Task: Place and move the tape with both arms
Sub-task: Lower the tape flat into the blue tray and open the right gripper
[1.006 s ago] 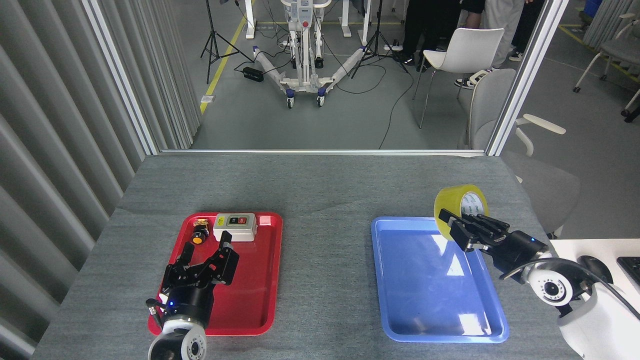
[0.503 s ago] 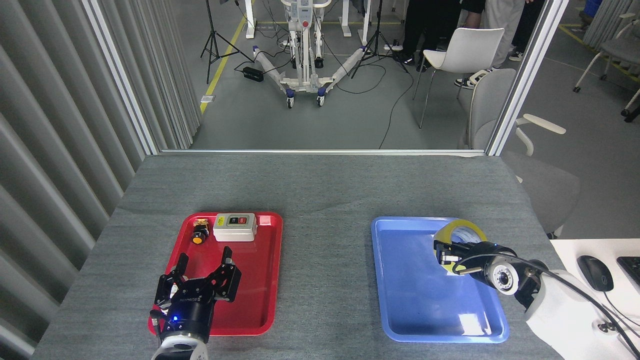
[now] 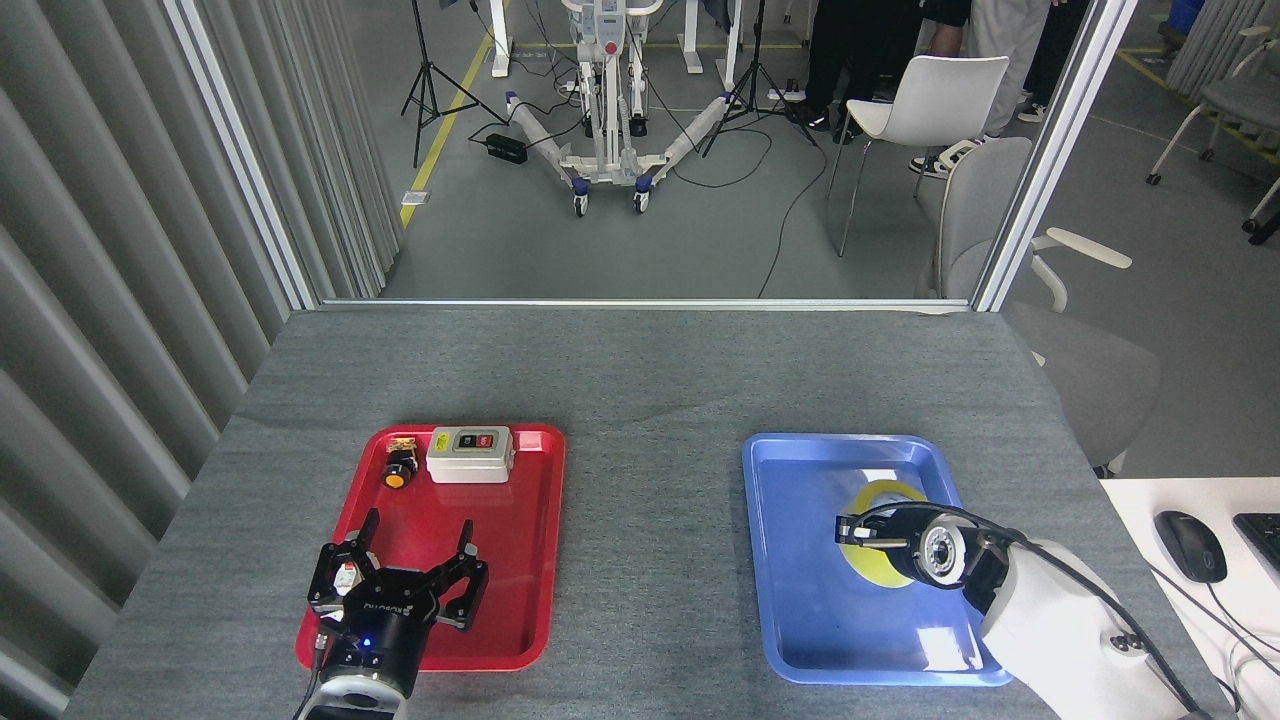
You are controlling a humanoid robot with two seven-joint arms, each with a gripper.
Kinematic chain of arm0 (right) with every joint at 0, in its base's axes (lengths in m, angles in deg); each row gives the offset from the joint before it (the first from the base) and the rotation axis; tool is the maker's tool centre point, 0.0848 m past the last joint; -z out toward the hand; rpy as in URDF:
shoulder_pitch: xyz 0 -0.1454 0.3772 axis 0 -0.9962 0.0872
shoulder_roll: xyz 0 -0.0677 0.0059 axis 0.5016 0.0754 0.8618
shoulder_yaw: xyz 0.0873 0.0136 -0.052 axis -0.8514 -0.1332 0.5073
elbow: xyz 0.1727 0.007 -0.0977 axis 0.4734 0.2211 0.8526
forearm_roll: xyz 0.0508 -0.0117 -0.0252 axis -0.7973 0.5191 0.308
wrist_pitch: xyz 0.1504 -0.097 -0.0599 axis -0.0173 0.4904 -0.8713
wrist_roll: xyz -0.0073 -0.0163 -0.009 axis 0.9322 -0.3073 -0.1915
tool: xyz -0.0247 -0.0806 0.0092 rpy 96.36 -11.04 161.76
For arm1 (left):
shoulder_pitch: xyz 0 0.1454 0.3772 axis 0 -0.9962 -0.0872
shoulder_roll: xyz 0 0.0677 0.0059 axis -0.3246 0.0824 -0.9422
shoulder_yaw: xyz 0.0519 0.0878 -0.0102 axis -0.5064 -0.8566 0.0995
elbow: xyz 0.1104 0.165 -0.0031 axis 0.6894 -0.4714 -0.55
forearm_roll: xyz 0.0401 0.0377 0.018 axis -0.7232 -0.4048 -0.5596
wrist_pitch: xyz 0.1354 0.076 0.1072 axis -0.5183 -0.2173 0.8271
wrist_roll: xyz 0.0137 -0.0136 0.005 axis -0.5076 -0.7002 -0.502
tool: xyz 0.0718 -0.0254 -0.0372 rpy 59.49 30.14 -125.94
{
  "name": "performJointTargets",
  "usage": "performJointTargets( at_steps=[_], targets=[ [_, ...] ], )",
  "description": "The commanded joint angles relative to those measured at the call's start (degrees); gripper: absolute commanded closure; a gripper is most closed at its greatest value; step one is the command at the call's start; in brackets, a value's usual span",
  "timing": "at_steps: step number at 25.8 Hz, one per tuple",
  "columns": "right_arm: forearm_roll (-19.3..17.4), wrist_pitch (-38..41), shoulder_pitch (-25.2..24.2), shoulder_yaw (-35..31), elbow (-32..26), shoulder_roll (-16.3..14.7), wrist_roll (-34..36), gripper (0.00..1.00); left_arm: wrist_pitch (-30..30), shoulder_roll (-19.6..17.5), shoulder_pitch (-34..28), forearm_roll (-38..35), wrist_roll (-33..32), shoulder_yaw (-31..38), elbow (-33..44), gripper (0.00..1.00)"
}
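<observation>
Head view | your right gripper [image 3: 862,530] reaches down onto the tape [image 3: 880,497] in the blue tray [image 3: 800,560], finger state unreadable | your left gripper [image 3: 415,555] hovers spread wide over the red tray [image 3: 520,560]

Black left gripper [image 3: 415,563] with blue light; white right arm [image 3: 1060,630] trailing black cable.

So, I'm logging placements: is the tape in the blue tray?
In: the tape is within the blue tray's rim; whether it is still held by the right gripper is unreadable.
</observation>
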Motion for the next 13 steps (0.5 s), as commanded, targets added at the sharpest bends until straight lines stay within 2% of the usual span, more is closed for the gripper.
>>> performJointTargets(
  at_steps=[1, 4, 8, 11, 13],
  targets=[
    [0.26, 0.16, 1.05, 0.31, 3.42, 2.36, 0.67, 0.95, -0.73, 0.04, 0.24, -0.04, -2.76, 0.00, -0.40, 0.00],
    [0.53, 0.07, 1.32, 1.02, 4.12, 3.06, 0.93, 0.94, -4.34, 0.04, 0.32, 0.84, -3.11, 0.00, -0.40, 0.00],
    [1.05, 0.42, 1.93, 1.28, 6.49, 3.68, 2.07, 0.92, -4.60, 0.39, 0.41, 3.22, -2.23, 0.09, -0.49, 0.00],
    [1.14, 0.69, 2.11, 1.37, 7.20, 4.65, 2.34, 0.91, -4.69, 0.57, 0.59, 8.67, -2.23, 0.00, -0.84, 0.00],
    [1.23, 0.34, 2.29, 1.37, 7.37, 4.73, 2.43, 0.86, -4.69, 0.48, 0.59, 11.66, -2.23, 0.00, -1.72, 0.00]
  ],
)
